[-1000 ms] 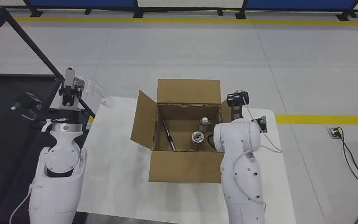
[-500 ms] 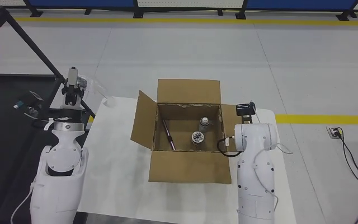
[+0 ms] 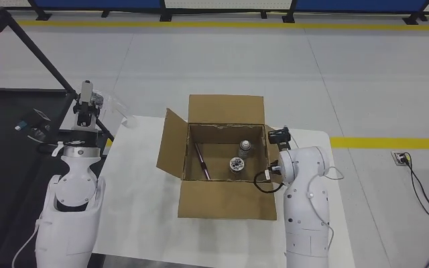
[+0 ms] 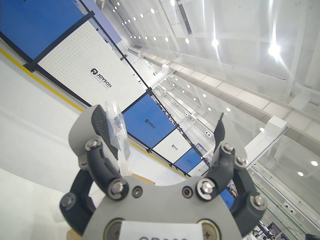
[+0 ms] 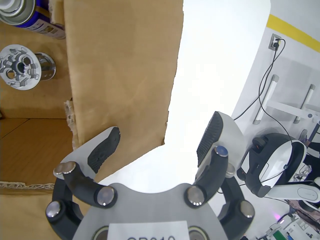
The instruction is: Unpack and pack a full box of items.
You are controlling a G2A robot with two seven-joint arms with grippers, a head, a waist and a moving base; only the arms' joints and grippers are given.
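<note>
The white worktop [image 3: 147, 201] carries the open brown cardboard box [image 3: 224, 197], a little right of its middle, with the flaps folded out. I judge the box light and its walls stiff, but the flaps will bend, so do not pull on them.

Your right gripper [image 5: 166, 126] hangs over the right flap [image 5: 120, 63], just outside the box's right wall. Its fingers stand wide apart with nothing between them.

On the box floor, the long dark thin rod [image 3: 202, 161] lies at the left side. It looks rigid and narrow, so take it near its middle, across its length. The blue spray can with white nozzle [image 5: 17, 3] stands upright towards the far right. It is probably smooth and somewhat heavy, so close on the body, not on the nozzle. Just nearer than it stands the silver metal part with a round perforated flange [image 5: 21, 71]. It is hard and likely slippery, and the cylinder under the flange gives a hold.

Your left gripper [image 4: 160, 116] points upward beyond the worktop's far left corner, fingers wide. A small clear plastic bag [image 4: 118, 128] lies against one finger. It is thin and limp, and it is not clamped.
</note>
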